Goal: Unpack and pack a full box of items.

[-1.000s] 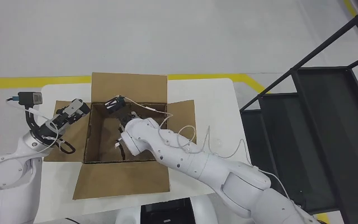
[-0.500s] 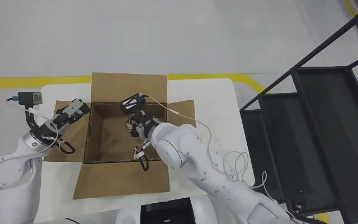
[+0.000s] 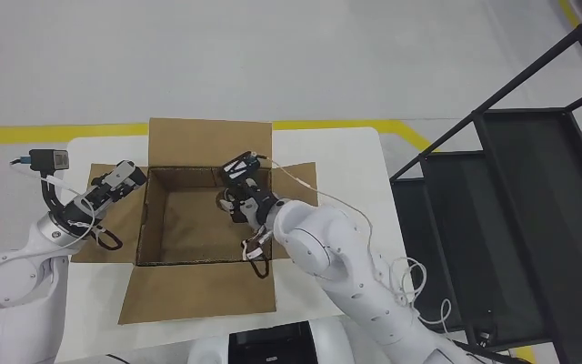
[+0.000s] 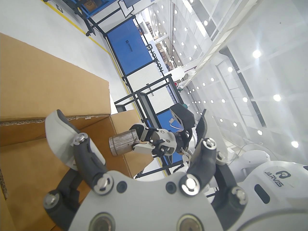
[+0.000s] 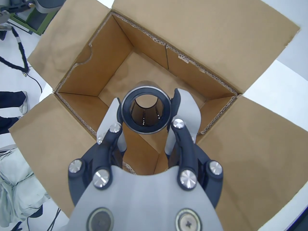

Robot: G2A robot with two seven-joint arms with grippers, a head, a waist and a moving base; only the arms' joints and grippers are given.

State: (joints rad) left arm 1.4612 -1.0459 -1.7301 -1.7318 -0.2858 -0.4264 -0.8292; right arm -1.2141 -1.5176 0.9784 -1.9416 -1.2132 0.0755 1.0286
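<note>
The open cardboard box (image 3: 207, 144) stands on the white table (image 3: 336, 159), flaps spread, and its floor (image 5: 125, 73) looks bare. My right gripper (image 5: 146, 99) hangs over the box's right half, shut on a hollow metal cylinder (image 5: 144, 130) with a dark rim, its bore facing the wrist camera. In the top view this gripper (image 3: 238, 202) sits just inside the right wall. My left gripper (image 3: 127, 178) is open and holds nothing, beside the box's left wall. The left wrist view has its fingers (image 4: 60, 131) spread, with the cylinder (image 4: 121, 143) beyond them.
A black metal stair frame (image 3: 509, 191) stands right of the table. A yellow floor line (image 3: 73, 133) runs behind the table. The box's flaps cover the table on the left, right and near sides. A cable (image 3: 309, 196) trails from the right wrist.
My right arm has swung from the box's left-centre toward its right wall, carrying the metal cylinder. The left arm has stayed still.
</note>
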